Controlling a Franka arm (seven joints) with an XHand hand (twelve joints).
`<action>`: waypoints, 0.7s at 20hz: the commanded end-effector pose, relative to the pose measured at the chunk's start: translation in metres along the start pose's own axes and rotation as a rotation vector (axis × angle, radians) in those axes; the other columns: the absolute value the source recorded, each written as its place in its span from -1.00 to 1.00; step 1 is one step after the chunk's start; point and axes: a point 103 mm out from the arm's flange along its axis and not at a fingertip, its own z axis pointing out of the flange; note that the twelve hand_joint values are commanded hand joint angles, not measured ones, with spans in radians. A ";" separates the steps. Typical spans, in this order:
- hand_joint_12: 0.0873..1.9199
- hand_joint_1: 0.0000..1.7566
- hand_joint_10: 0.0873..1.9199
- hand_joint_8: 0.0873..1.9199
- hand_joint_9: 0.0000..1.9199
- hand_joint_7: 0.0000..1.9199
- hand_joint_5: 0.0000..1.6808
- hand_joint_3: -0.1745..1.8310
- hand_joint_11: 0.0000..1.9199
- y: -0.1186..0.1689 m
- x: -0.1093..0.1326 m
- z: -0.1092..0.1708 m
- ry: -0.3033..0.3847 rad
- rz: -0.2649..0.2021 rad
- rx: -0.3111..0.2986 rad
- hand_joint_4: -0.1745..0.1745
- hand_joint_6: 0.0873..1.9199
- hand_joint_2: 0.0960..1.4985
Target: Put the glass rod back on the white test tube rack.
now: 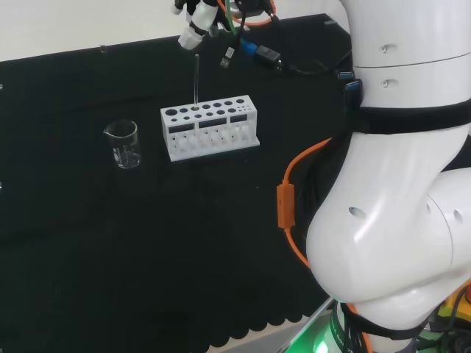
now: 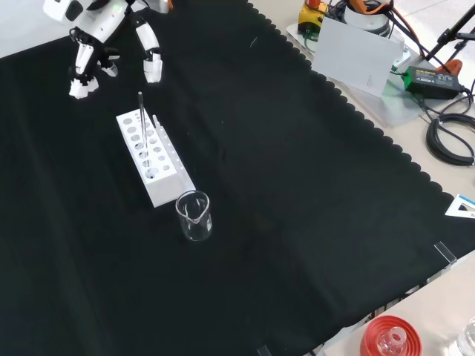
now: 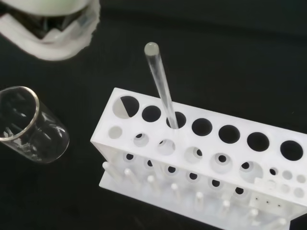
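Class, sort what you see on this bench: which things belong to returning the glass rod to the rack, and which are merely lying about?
Belong to the job:
glass rod, standing in the rack
white test tube rack
hand, above the rack

Lying about:
beaker
red ribbed stand

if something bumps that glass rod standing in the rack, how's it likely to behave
The rod is thin, clear and straight, so probably stiff and brittle: a hard knock might snap it. It stands in one hole of the rack with most of its length above, so a bump would likely only tilt it. Being smooth and round, it would probably roll if it fell out.
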 end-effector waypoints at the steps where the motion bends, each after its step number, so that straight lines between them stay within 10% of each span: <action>1: -0.27 -0.09 -1.00 -0.31 0.44 -0.50 -0.66 -0.34 0.56 -0.014 -0.008 -0.009 0.007 0.019 -0.023 -0.03 -1.00 -0.46; 14: -0.29 -0.07 -1.00 -0.32 0.50 -0.48 -0.63 -0.34 0.58 -0.019 -0.014 -0.007 0.005 0.047 -0.021 -0.05 -1.00 -0.46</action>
